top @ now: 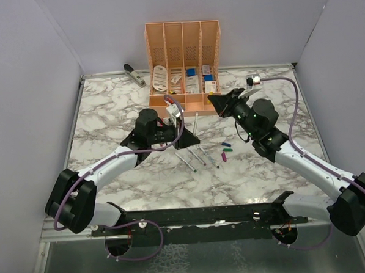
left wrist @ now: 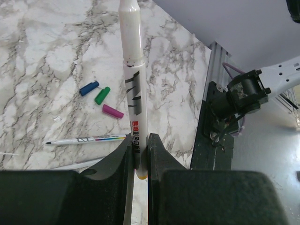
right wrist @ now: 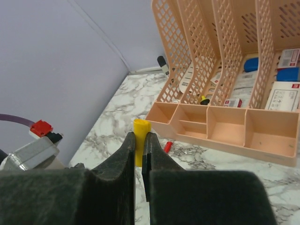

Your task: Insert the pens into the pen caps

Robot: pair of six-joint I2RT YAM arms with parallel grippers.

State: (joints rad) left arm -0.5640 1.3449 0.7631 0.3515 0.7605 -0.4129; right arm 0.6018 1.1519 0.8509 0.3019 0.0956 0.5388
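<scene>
While both arms hang over the middle of the marble table [top: 108, 116], what matters is how two short axes line up. The left gripper [left wrist: 140, 145] is pinched tight on a white pen [left wrist: 133, 84], gripping it close to its yellow butt end so that nearly the whole barrel sticks out past the fingers. Its tapered writing end runs off the top of the left wrist view, so I cannot see the tip itself. The right gripper [right wrist: 139, 140] is pressed together on a yellow cap [right wrist: 140, 129], which pokes out beyond its fingertips with the flared rim outermost. That looks like the open mouth, though I cannot be sure. From above, the pen's long axis runs roughly twelve to six o'clock with the free end toward twelve. The cap sits just beside that end, at about two o'clock from it, and not touching. The right fingers point toward nine or ten o'clock, so to my eye cap and pen are crossed rather than in line. One wrist must turn before the pen can go in. Neither arm looks clearly nearer. Spare pens [top: 199, 157] lie on the marble at about five o'clock from the left gripper, with the blue cap [left wrist: 89, 87], green cap [left wrist: 102, 95] and purple cap [left wrist: 113, 111] clustered near them. The peach organizer [top: 182, 45] stands well beyond, at twelve.
</scene>
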